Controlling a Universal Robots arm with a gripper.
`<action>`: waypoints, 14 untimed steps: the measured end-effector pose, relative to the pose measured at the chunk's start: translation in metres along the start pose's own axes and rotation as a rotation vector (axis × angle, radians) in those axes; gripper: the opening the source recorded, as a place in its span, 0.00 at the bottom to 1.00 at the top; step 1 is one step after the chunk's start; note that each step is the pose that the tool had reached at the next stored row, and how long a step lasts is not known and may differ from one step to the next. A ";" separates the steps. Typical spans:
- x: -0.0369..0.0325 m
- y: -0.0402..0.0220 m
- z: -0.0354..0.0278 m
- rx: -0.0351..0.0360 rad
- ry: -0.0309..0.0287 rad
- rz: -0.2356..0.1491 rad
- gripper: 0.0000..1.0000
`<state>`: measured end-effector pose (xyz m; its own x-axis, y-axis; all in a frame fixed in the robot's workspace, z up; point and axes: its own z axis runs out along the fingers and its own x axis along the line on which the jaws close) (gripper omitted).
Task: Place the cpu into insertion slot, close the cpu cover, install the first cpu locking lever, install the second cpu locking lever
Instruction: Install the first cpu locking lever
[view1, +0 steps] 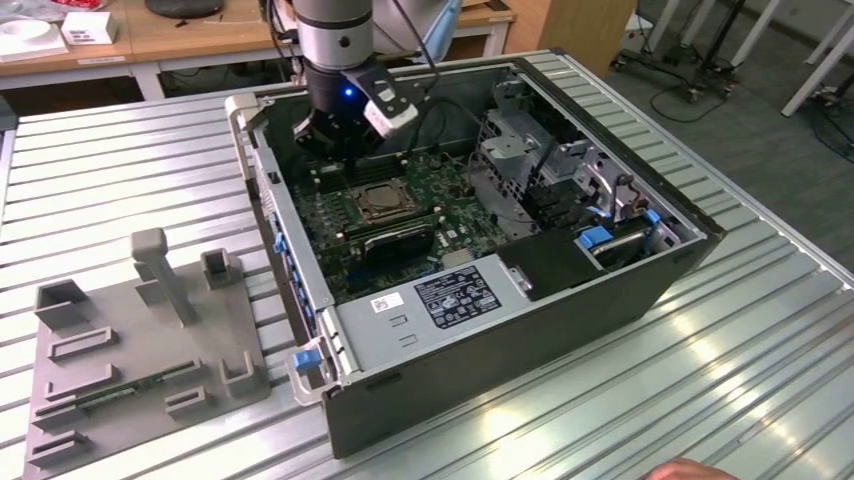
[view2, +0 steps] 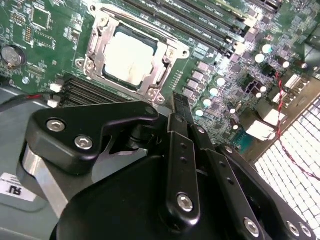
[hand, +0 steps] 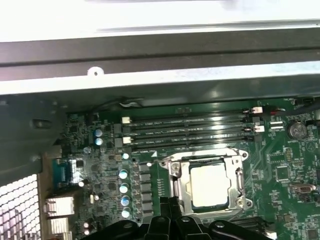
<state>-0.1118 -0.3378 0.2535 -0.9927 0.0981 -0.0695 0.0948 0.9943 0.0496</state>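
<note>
gripper (view2: 181, 102), tips together and empty, sits just beside the cpu cover (view2: 98, 47), down over the cpu (view2: 129, 55); i'd press slow, square.

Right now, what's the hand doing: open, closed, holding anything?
Hand: closed, holding nothing, hanging above the motherboard near the cpu.

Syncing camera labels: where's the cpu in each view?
Exterior view: cpu sits about mid-motherboard, toward the exterior view's left of the picture's centre.
Second wrist view: cpu is the pale square framed by the cpu cover.
First wrist view: cpu sits inside the same cpu cover.
Shared landmark: the long memory slots running alongside the socket.
</note>
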 end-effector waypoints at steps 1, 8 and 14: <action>0.0019 -0.0002 -0.0001 -0.0009 -0.0007 0.000 0.11; 0.0154 -0.0015 -0.0010 -0.0146 -0.0040 0.001 0.11; 0.0224 -0.0022 -0.0016 -0.0396 -0.0030 0.003 0.11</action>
<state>-0.1344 -0.3378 0.2534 -0.9923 0.1009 -0.0723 0.0943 0.9915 0.0891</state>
